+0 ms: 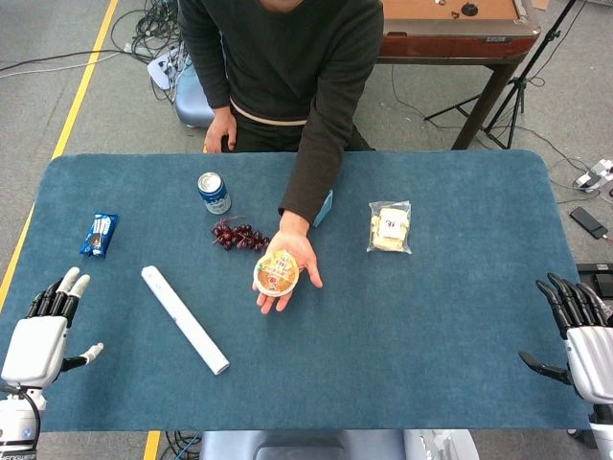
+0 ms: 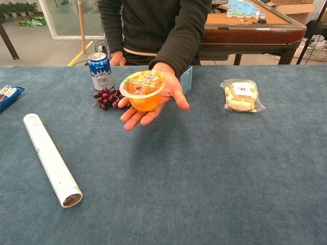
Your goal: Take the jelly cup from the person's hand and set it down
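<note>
An orange jelly cup [image 1: 278, 271] [image 2: 143, 90] with a printed foil lid rests on the person's open palm [image 1: 289, 264] [image 2: 156, 102], held above the middle of the blue table [image 1: 402, 316]. My left hand [image 1: 43, 331] hovers over the table's near left corner, fingers apart, holding nothing. At the near right edge my right hand [image 1: 579, 331] is likewise open and empty. Both hands are far from the cup and show only in the head view.
A white roll [image 1: 184, 318] [image 2: 51, 159] lies at the left. A blue can [image 1: 214, 192] [image 2: 100, 70] and dark grapes [image 1: 239, 235] [image 2: 106, 97] sit behind the cup. A bagged snack [image 1: 390, 227] [image 2: 241, 95] is to the right, a blue packet [image 1: 99, 234] [image 2: 8, 95] far left.
</note>
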You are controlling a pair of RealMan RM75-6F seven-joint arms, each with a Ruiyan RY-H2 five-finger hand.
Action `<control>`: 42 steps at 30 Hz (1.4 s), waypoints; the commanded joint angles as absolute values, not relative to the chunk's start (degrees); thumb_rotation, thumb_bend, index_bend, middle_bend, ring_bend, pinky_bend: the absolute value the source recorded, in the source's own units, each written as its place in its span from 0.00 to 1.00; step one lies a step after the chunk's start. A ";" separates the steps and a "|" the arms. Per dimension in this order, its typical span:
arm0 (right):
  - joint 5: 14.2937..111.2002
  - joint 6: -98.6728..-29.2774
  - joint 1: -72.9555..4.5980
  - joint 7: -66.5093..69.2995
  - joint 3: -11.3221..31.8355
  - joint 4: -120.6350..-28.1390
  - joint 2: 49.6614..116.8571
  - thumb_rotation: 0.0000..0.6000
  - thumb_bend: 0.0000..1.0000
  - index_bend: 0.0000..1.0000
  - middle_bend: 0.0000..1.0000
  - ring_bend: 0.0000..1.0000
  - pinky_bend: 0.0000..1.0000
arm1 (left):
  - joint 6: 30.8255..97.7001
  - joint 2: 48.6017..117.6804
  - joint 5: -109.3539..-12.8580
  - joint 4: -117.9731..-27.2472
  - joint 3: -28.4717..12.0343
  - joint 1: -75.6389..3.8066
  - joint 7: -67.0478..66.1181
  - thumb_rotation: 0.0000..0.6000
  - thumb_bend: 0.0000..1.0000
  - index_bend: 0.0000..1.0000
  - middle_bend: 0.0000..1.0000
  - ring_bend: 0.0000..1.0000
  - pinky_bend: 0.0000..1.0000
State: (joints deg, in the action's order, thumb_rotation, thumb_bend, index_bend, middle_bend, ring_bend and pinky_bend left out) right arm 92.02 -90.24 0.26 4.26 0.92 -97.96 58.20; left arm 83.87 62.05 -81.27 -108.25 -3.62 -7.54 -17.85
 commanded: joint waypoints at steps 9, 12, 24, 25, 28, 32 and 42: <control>92.07 -90.71 0.54 4.58 0.93 -97.80 58.07 1.00 0.05 0.02 0.01 0.00 0.06 | 83.11 61.84 -81.13 -107.67 -3.79 -7.97 -16.64 1.00 0.14 0.00 0.00 0.00 0.09; 92.15 -91.09 0.67 4.57 1.03 -97.94 57.96 1.00 0.05 0.02 0.01 0.00 0.06 | 81.77 61.20 -81.40 -107.50 -3.91 -8.79 -15.64 1.00 0.14 0.00 0.00 0.00 0.09; 92.51 -91.43 0.91 3.37 0.96 -99.18 57.41 1.00 0.05 0.02 0.01 0.00 0.06 | 67.56 56.51 -87.42 -102.65 -6.27 -20.05 -1.43 1.00 0.14 0.00 0.00 0.00 0.08; 92.46 -91.37 0.92 3.26 0.95 -99.26 57.38 1.00 0.05 0.02 0.01 0.00 0.06 | 66.47 56.44 -87.83 -102.13 -6.59 -21.14 0.08 1.00 0.14 0.00 0.00 0.00 0.08; 92.48 -91.41 0.97 2.91 0.95 -99.53 57.26 1.00 0.05 0.02 0.01 0.00 0.06 | 63.32 56.48 -89.33 -100.53 -7.61 -24.75 3.92 1.00 0.14 0.00 0.00 0.00 0.08; 92.43 -91.41 0.99 2.62 0.98 -99.74 57.14 1.00 0.05 0.02 0.01 0.00 0.06 | 61.19 56.85 -90.46 -99.54 -8.44 -27.67 5.97 1.00 0.14 0.00 0.00 0.00 0.07; 91.75 -91.28 1.36 2.56 0.88 -99.72 57.05 1.00 0.05 0.02 0.01 0.00 0.06 | 50.14 60.53 -92.23 -97.73 -11.76 -41.13 7.93 1.00 0.14 0.00 0.00 0.00 0.07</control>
